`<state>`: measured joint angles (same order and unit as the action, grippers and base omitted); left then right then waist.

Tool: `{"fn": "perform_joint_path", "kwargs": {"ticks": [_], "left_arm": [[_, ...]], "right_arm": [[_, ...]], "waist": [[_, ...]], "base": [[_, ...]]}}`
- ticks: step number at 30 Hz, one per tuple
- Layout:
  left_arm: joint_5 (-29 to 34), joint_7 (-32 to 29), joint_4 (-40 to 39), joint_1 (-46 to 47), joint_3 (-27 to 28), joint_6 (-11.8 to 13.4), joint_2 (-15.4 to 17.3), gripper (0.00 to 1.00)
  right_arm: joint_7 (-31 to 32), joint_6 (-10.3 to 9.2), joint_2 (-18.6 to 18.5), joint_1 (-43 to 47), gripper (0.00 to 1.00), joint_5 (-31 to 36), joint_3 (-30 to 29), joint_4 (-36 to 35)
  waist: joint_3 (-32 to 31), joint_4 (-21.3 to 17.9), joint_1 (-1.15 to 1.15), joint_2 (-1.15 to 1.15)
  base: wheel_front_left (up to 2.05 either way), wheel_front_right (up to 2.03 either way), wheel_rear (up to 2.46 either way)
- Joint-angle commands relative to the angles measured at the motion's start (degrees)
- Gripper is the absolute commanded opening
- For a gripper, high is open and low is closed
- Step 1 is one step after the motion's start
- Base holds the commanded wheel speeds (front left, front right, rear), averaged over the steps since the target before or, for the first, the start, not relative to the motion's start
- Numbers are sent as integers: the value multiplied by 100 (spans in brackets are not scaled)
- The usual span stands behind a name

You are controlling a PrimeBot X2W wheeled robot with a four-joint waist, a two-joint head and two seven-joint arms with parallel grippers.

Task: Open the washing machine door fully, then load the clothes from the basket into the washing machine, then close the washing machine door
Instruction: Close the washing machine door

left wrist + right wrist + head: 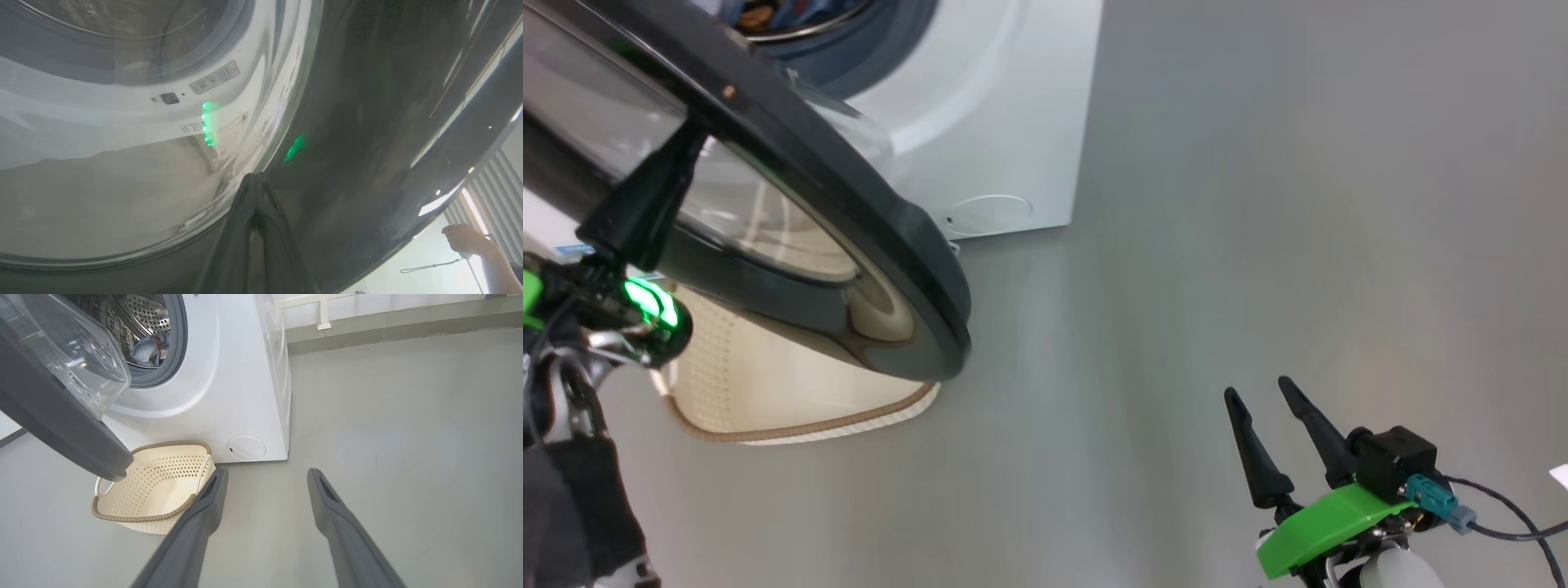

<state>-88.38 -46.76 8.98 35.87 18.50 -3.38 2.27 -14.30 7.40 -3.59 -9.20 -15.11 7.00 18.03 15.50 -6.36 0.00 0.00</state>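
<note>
**Door Part Open, Left Fingers Against It**

I had the left gripper [254, 179] clenched, its two dark fingers pressed together with the tips against the outer face of the large round washing machine door [768, 114], where the clear glass bowl meets the glossy black rim. The right gripper [1256, 388] hung released over bare grey floor [1258, 204] at near right, jaws wide apart, well clear of everything.

The door stood partly open at left and hung over the small cream perforated basket with the brown woven rim [135, 518], hiding part of it from my head camera. The basket sat on the floor just in front of the big white front-loading washing machine [245, 375], left of its round white filter cap [246, 448]. Light-blue clothes [147, 351] lay inside the steel drum, behind the grey gasket.

Through the door glass I saw a pale warning sticker [214, 77]; its print was too small to read. A person's hand [461, 239] showed beyond the door's edge.
</note>
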Motion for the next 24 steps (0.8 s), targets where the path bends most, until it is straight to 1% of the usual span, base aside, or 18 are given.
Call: {"fn": "perform_joint_path", "kwargs": {"ticks": [1,5,11,15,24], "left_arm": [[52,27,-103,233,122,-64,208,0],[104,100,41,305,166,-133,265,0],[135,207,247,328,237,-237,283,0],[127,267,307,315,284,-288,276,0],[218,478,420,69,373,-385,251,0]], "right_arm": [[-69,9,32,-130,100,-81,129,-154],[-70,9,47,-129,100,-89,100,-182],[-70,9,58,-139,100,-87,65,-182],[-70,9,62,-143,100,-69,40,-184],[-70,9,65,-76,100,-26,37,-145]], "waist": [[112,-148,0,0],[159,-241,0,0],[158,-253,0,0],[115,-202,0,0],[-167,48,0,0]], "base": [[0,0,0],[0,0,0],[0,0,0],[0,0,0],[0,0,0]]}}
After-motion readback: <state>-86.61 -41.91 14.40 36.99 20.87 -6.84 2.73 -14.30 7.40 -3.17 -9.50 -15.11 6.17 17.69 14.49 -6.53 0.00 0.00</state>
